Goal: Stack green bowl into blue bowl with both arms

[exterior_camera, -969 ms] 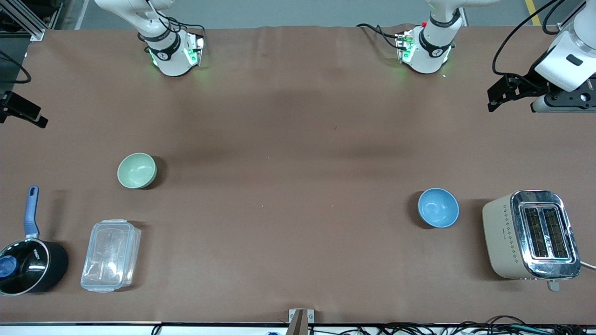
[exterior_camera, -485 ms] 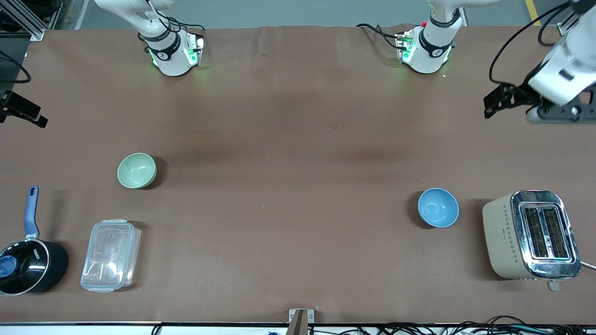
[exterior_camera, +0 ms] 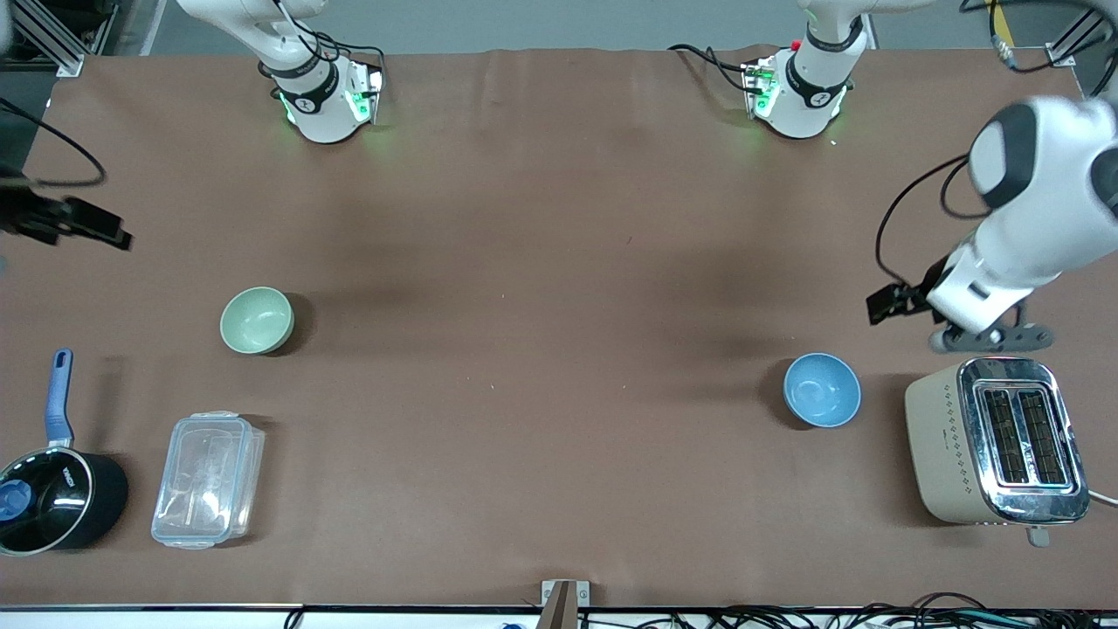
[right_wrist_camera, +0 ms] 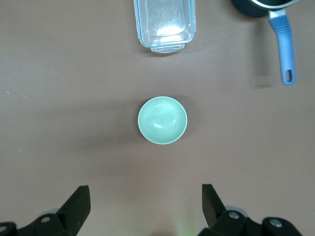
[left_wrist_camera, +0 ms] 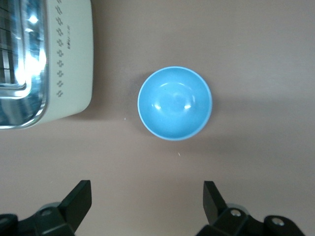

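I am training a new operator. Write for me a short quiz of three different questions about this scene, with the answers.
1. True or false: the green bowl already sits in the blue bowl.
2. Which appliance stands beside the blue bowl? A) kettle B) toaster C) blender
3. Fill in: the left gripper and the right gripper both have fingers that are ____.

Key: 1 false; 2 B; 3 open.

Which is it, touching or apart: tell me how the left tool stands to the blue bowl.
Apart. The left wrist view shows bare table between the open left tool and the blue bowl.
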Tool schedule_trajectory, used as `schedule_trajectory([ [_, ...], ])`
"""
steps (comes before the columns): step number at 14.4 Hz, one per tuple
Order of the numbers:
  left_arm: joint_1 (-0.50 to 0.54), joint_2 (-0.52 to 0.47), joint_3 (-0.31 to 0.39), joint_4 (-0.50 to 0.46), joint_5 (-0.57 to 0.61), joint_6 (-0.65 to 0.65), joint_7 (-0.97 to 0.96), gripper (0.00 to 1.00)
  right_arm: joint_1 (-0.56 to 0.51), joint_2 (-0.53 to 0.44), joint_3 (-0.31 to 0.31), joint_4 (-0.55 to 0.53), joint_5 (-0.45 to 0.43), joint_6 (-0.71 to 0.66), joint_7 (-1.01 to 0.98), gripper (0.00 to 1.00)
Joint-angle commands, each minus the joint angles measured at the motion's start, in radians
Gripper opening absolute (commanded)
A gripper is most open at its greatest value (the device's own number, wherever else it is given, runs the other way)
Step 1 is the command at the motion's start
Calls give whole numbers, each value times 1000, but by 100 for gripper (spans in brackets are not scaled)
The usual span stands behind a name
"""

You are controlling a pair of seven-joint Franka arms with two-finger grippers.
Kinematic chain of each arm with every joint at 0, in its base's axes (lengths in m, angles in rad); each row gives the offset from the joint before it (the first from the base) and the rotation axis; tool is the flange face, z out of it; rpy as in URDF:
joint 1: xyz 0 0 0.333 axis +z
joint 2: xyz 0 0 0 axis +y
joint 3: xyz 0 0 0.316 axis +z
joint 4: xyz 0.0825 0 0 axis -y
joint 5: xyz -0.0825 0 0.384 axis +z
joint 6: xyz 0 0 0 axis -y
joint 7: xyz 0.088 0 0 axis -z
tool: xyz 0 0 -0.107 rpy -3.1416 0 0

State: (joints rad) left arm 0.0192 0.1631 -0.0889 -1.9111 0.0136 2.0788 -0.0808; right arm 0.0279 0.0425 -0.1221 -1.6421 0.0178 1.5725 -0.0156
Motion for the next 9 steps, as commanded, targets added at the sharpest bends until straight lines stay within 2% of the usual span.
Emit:
schedule_trajectory([
  [1, 30, 91, -6, -3, 37, 108, -2, 100, -6, -20, -22, -221, -21, 212, -93, 100],
  [5, 33, 223, -6, 6, 39, 211, -4, 100, -9, 16, -106, -565, -7, 700, -240, 100],
  [6, 33, 246, -6, 6, 39, 239, -4, 100, -9, 43, -113, -605, -6, 771, -256, 100],
  [9, 36, 302, -5, 9, 38, 302, -4, 87, -16, 147, -113, -666, 20, 912, -262, 98],
])
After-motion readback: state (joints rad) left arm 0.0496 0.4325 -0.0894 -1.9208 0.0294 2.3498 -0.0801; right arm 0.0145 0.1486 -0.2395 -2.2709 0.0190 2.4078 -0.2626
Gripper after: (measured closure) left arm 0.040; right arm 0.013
